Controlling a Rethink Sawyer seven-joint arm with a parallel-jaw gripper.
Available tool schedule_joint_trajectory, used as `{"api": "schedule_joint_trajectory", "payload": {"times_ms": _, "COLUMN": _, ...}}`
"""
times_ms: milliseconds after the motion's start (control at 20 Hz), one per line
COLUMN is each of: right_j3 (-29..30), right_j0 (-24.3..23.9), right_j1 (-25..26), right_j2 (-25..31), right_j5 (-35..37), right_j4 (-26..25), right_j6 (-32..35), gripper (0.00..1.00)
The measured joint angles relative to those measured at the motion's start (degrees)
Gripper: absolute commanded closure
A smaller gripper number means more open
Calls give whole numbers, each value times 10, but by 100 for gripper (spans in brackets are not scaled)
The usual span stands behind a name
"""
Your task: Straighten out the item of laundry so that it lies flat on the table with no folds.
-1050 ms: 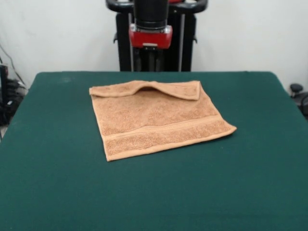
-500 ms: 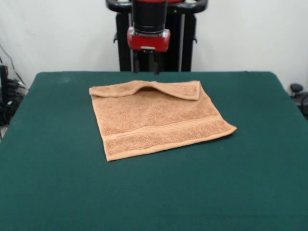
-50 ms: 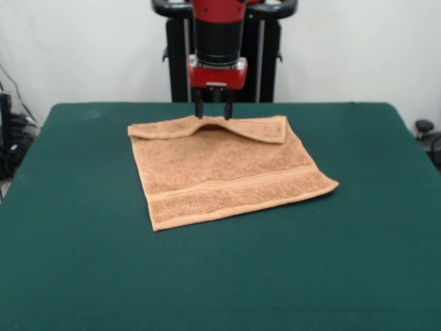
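Pincer [image 3: 213, 110] hangs with its two dark fingers [image 3: 199, 109] apart, tips pointing down right at the far edge of the towel [image 3: 224, 172], where the cloth rises in a small hump. That orange-tan towel lies on the green desk [image 3: 83, 262], its far strip folded back over itself toward the right corner, while the near banded edge lies flat.
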Motion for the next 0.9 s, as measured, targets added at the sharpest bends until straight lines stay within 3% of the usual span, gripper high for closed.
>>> {"api": "schedule_joint_trajectory", "payload": {"times_ms": 900, "right_j3": -15, "right_j0": 18, "right_j1": 10, "right_j2": -9, "right_j5": 0, "right_j4": 20, "right_j6": 0, "gripper": 0}}
